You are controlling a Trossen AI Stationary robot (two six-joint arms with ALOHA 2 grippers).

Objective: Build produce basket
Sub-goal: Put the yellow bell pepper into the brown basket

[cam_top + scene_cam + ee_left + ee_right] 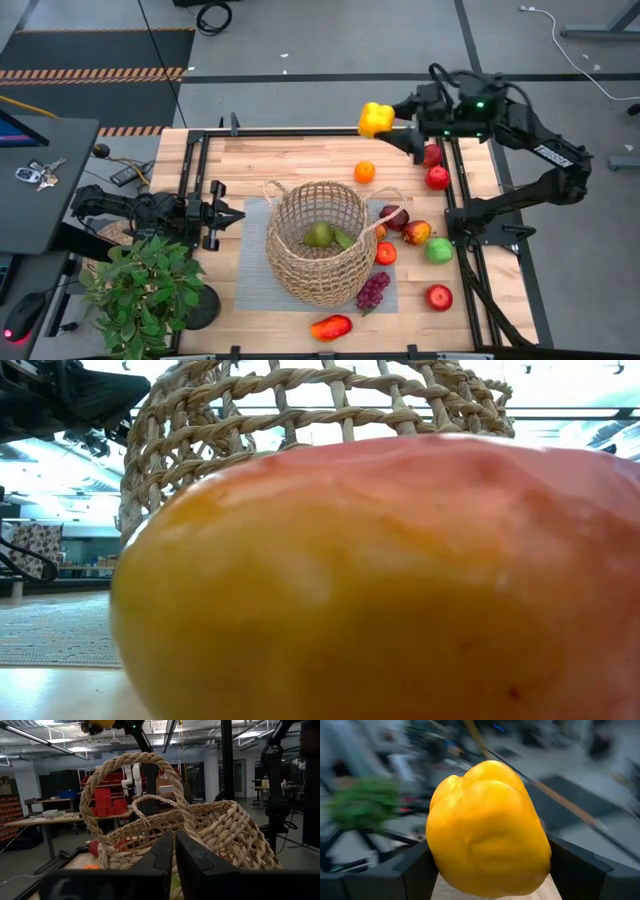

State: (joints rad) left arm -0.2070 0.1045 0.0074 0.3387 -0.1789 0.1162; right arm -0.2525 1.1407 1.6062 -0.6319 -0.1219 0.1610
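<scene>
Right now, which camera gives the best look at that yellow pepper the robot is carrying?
The right wrist view: the yellow pepper fills the picture, clamped in the right end effector. The high view shows it small, above the table's far edge. The left wrist view catches a yellow sliver at its top edge. The low view misses it.

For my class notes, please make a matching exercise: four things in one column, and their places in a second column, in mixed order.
Things:
1. yellow pepper
2. green pear
3. purple grapes
4. potted plant

Places:
A. inside the basket
B. at the table's near left corner
C. held by the right gripper, above the table's far edge
D. on the table, against the basket's right side

Pairs: 1-C, 2-A, 3-D, 4-B
</scene>
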